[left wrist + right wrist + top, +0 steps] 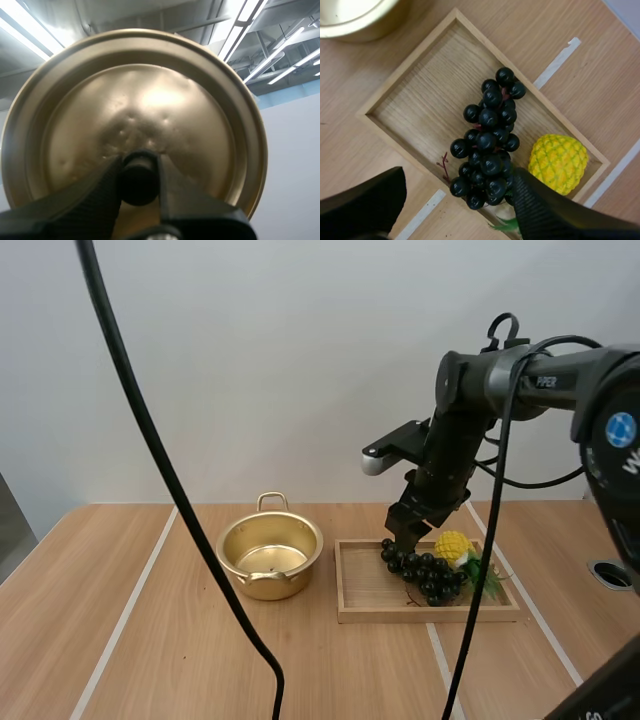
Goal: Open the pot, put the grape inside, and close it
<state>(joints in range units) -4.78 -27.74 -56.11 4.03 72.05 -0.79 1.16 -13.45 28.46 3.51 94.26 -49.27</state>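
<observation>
1. Grapes (425, 572) are lying in the tray (362, 590) in the high view, touching a yellow fruit (452, 545) toward the tray's right end. The pot (268, 555) is standing on the table (130, 640) just left of the tray, lidless and with nothing in it. Our right gripper (403, 532) is hanging close above the bunch's far left end. The bunch is stretching on a slant from that end toward the tray's near right corner. The right arm is the one over the fruit, and the pot is lying to its left.
2. In the left wrist view we are pinching the knob (139, 177) of the lid (135, 100) with our left gripper (139, 172), one finger on each side. We are judging the lid to be up clear of the pot, so the opening is done.
3. In the right wrist view our right gripper (457, 180) is standing spread wide, gripping nothing. The grapes (487, 140) are lying right below it, their long axis running away from the fingers (545, 210) and across the line between them. A close would therefore be taking the bunch across its narrow width. The bunch is sitting off centre, nearer the finger beside the yellow fruit. We are judging that the next move calls for a small shift toward that fruit, then a straight descent.
</observation>
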